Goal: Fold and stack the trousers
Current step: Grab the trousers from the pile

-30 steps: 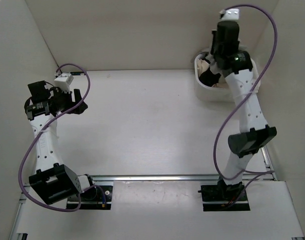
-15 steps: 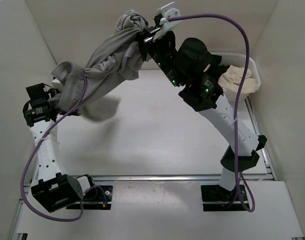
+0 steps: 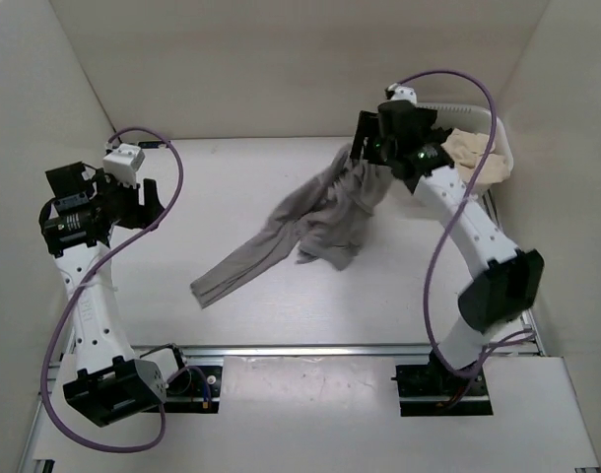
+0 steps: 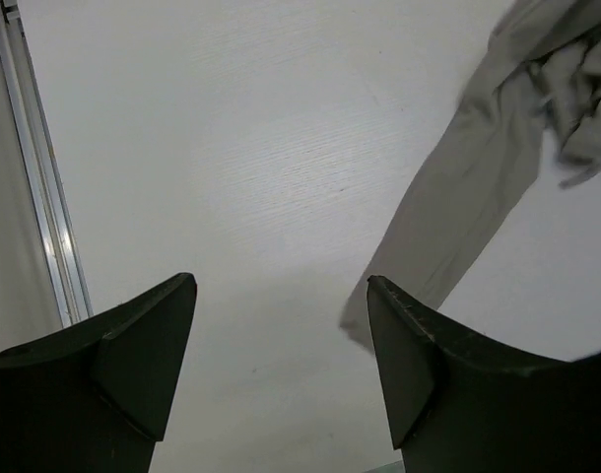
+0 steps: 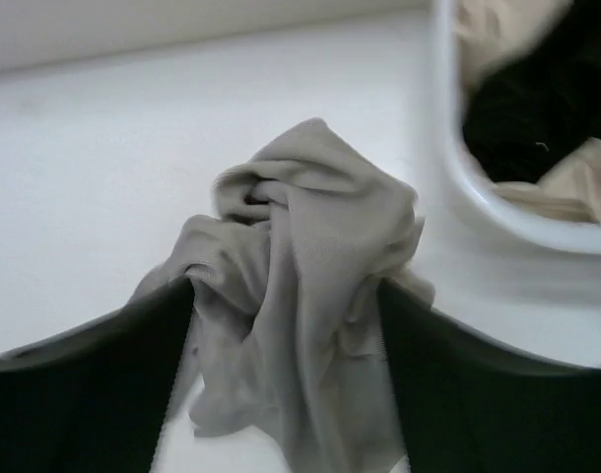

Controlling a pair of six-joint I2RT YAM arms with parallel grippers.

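Both the left arm (image 3: pixel 87 296) and the right arm (image 3: pixel 475 229) are built of white links dotted with small holes, joined by blocky black housings. Each trails a looping purple cable (image 3: pixel 172 182) and bears a small white box (image 3: pixel 124 158) by the wrist. A green light (image 3: pixel 416 155) glows on the right arm. The left hand (image 4: pixel 281 286) has matte black, wedge-shaped fingers (image 4: pixel 133 345).

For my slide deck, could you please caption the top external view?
Right gripper releases crumpled grey fabric trousers beside a white laundry basket; left gripper hovers open.

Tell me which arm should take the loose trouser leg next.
Left. The left hand is open, empty, near the leg end; the right hand has released the bunched trousers.
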